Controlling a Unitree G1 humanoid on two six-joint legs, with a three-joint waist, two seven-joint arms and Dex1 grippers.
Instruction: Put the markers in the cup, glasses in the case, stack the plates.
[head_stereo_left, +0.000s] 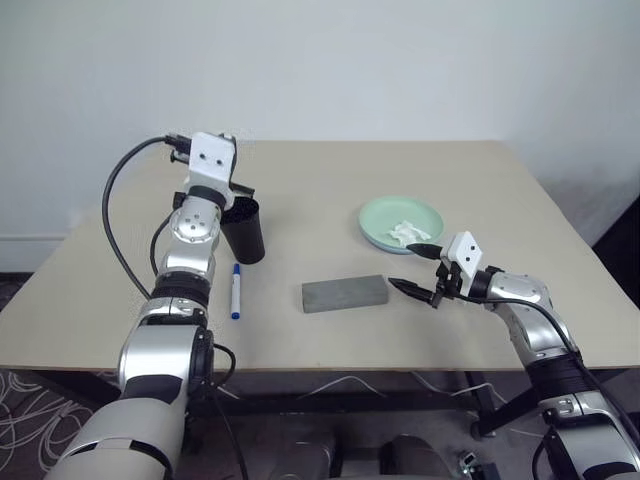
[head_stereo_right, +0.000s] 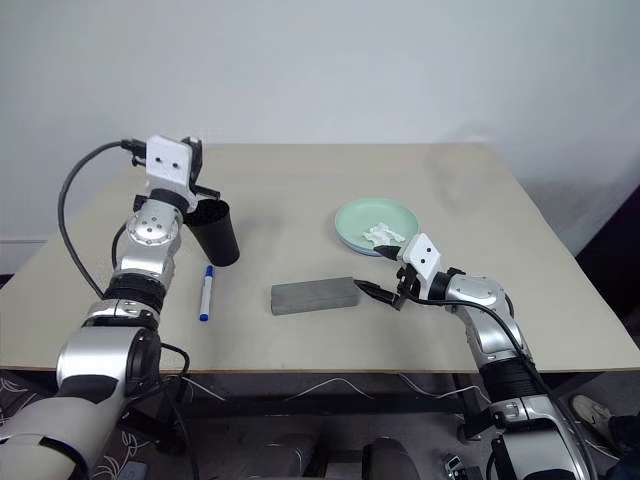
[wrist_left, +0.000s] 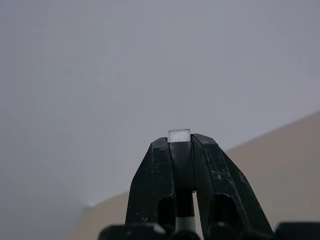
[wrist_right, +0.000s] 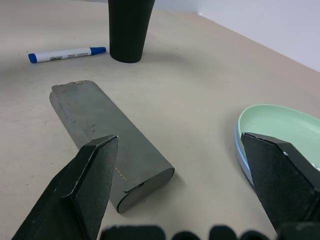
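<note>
Above the black cup (head_stereo_left: 243, 228), the left gripper (wrist_left: 181, 150) is raised and pinches a slim marker (wrist_left: 179, 136), its pale end showing between the closed fingers. On the table (head_stereo_left: 330, 190) a second marker (head_stereo_left: 236, 290), white with blue cap and blue end, lies just beside the cup. The right gripper (head_stereo_left: 418, 268) hangs wide open between the grey case (head_stereo_left: 344, 293), closed and lying flat, and the mint-green plate (head_stereo_left: 385, 215) stacked on a light blue one.

A beige table (head_stereo_left: 330, 190) stands against a plain white wall (head_stereo_left: 320, 60); a crumpled white tissue (head_stereo_left: 405, 233) lies in the green plate, cables (head_stereo_left: 30, 400) trailing on the floor beneath.
</note>
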